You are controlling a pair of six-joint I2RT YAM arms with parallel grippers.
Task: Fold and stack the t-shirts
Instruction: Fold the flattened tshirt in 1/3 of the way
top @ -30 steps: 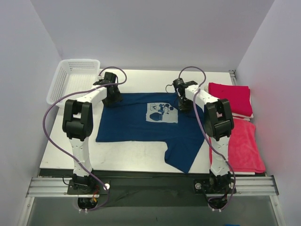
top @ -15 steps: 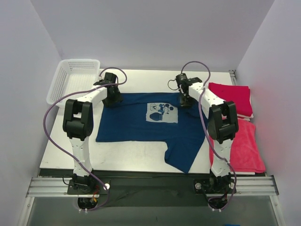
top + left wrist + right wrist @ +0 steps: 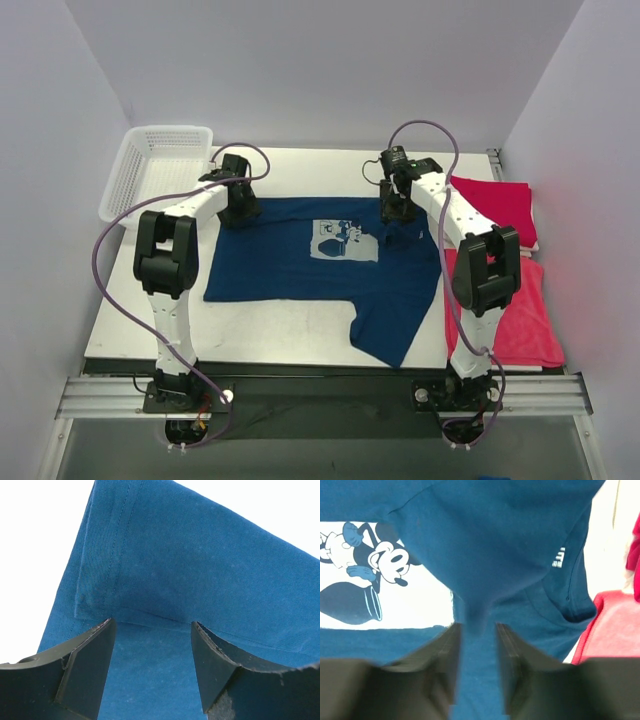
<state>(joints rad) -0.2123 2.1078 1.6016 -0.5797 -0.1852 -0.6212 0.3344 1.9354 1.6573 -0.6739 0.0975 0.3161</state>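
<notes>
Navy tee (image 3: 300, 265): matt soft cloth.

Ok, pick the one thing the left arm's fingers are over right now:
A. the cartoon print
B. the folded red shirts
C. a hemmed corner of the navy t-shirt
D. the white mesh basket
C: in the left wrist view the left fingers stand apart over the navy t-shirt, right by a corner with a stitched hem.

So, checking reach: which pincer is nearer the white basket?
Left. The left pincer sits at the far-left corner of the navy t-shirt, just right of the basket; the right pincer is across the shirt, near its collar.
</notes>
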